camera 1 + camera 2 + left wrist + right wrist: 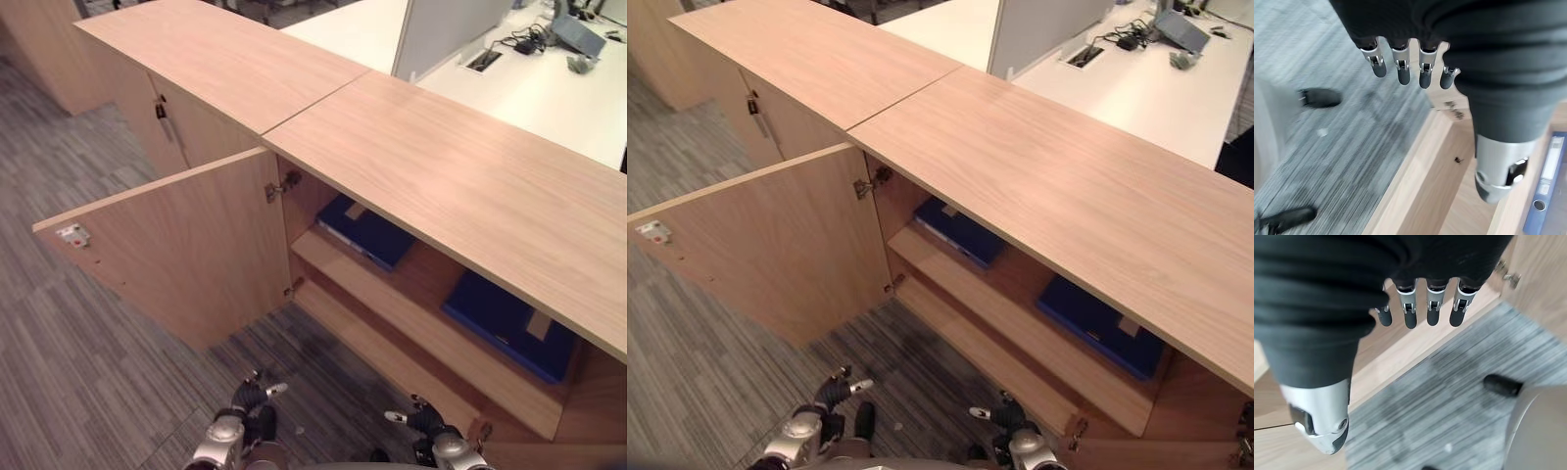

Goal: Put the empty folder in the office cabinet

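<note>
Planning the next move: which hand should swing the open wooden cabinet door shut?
Probably the left. The left hand, open and empty, hangs nearest the light wooden cabinet door, which stands open on that side; the open right hand sits before the shelves, farther off.

Even bright overhead light, cabinet [411, 294] interior shaded (soft shadow under its top); wrist views blurred on carpet [1342, 132].

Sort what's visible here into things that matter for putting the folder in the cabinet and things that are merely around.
Job-related:
- office cabinet, its door swung open
- two blue folders, one at shelf left, one at shelf right
- left hand and right hand, both low, open and holding nothing

Merely around:
- white desk behind, with cables and devices
- closed neighbouring cabinet
- grey carpet
</note>
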